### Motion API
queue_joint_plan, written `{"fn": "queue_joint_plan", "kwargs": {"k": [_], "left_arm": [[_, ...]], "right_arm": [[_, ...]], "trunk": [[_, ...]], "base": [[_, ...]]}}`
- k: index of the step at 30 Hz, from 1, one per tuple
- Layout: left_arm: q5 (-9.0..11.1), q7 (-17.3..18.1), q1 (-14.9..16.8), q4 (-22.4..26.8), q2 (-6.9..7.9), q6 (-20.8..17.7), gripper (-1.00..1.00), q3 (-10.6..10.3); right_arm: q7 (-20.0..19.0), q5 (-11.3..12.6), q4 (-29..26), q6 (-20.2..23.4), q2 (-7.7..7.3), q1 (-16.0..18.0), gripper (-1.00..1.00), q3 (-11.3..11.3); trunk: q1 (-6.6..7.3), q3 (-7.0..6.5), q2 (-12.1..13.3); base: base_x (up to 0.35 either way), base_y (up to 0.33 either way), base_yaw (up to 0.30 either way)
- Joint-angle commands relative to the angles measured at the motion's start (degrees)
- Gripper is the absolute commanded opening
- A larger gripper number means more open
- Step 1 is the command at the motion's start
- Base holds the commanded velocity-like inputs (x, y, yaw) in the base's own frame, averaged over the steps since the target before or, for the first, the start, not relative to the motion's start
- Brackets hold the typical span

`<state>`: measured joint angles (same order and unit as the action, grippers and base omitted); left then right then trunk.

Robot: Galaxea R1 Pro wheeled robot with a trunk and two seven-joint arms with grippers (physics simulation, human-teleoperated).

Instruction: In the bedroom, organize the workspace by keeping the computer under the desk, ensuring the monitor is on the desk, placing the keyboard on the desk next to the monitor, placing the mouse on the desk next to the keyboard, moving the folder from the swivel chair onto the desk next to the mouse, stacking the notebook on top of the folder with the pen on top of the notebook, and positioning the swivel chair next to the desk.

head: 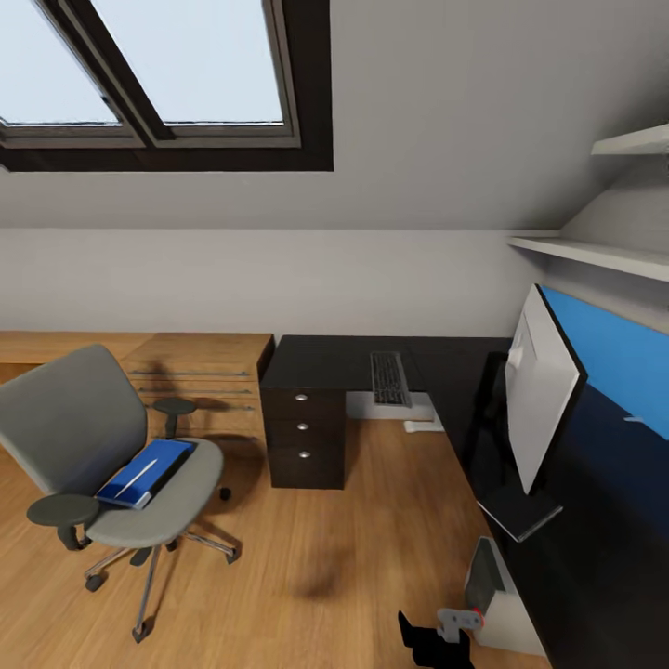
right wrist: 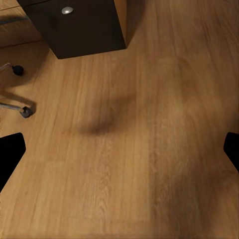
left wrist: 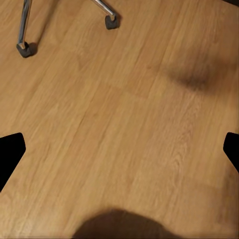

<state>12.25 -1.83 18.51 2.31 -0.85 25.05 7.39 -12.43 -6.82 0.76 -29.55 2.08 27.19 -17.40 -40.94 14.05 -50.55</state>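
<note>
The grey swivel chair (head: 102, 446) stands on the floor at the left, with the blue folder (head: 147, 471) lying on its seat. The black desk (head: 321, 360) runs along the back and right. The keyboard (head: 390, 377) lies on its back part. The monitor (head: 541, 390) stands on the right part, its pale back toward me. The light grey computer (head: 502, 595) sits under the desk at the lower right. Both my left gripper (left wrist: 119, 154) and my right gripper (right wrist: 119, 154) hang open over bare wood floor. The mouse and notebook are out of view.
A low light-wood cabinet (head: 200, 376) stands behind the chair. The desk's black drawers (head: 303, 437) face the open floor and also show in the right wrist view (right wrist: 79, 27). Chair castors (left wrist: 25, 49) are near my left gripper. White shelves (head: 595, 253) hang above the desk at the right.
</note>
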Motion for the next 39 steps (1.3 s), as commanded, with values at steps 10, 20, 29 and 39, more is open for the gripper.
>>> {"fn": "queue_joint_plan", "kwargs": {"k": [10, 20, 29, 39], "left_arm": [[-0.29, -0.1, 0.04, -0.03, -0.02, 0.18, 1.0, 0.43], [-0.21, -0.1, 0.04, -0.03, -0.08, 0.18, 1.0, 0.43], [-0.21, -0.1, 0.04, -0.03, -0.11, 0.24, 1.0, 0.43], [-0.29, -0.09, 0.05, -0.03, -0.2, 0.26, 1.0, 0.43]], "right_arm": [[-0.1, -0.57, 0.07, -0.37, 0.26, 0.05, 1.0, -0.5], [0.08, -0.65, -2.33, 0.67, -0.3, 0.1, 1.0, -0.48], [0.19, -0.54, -25.62, 25.62, -0.47, 0.14, 1.0, -0.59], [-0.17, -0.55, -42.25, 38.6, -0.83, -0.09, 1.0, -0.68]], "trunk": [[-0.01, 0.08, -0.05], [-0.01, 0.08, -0.05], [-0.01, 0.08, -0.05], [-0.01, 0.08, -0.05]], "base": [[-0.002, -0.013, -0.05], [0.0, -0.001, -0.006], [0.0, 0.0, 0.0], [0.0, 0.0, 0.0]]}}
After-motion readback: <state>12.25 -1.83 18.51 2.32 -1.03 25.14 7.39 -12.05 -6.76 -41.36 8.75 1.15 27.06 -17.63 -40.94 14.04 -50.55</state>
